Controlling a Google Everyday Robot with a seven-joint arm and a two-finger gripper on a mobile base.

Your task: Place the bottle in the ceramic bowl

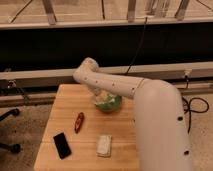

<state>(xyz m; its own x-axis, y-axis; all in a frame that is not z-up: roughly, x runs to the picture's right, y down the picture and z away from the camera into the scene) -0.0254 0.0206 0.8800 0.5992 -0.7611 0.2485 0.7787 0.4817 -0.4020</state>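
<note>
The green ceramic bowl (pixel 111 104) sits on the wooden table (pixel 120 150) at its far middle. My white arm reaches from the lower right up to a bend at the table's back edge. From there the gripper (pixel 101 95) hangs down over the bowl's left side. A small pale whitish shape (pixel 104 97) at the gripper's tip, just inside the bowl's rim, looks like the bottle. I cannot tell whether it is held or rests in the bowl. The arm hides the bowl's back rim.
A slim red pointed object (pixel 79 122) lies left of centre. A flat black rectangle (pixel 62 145) lies at the front left, and a pale flat block (pixel 104 145) at the front middle. A rail and dark wall stand behind the table. Cables (pixel 197 106) lie on the floor at the right.
</note>
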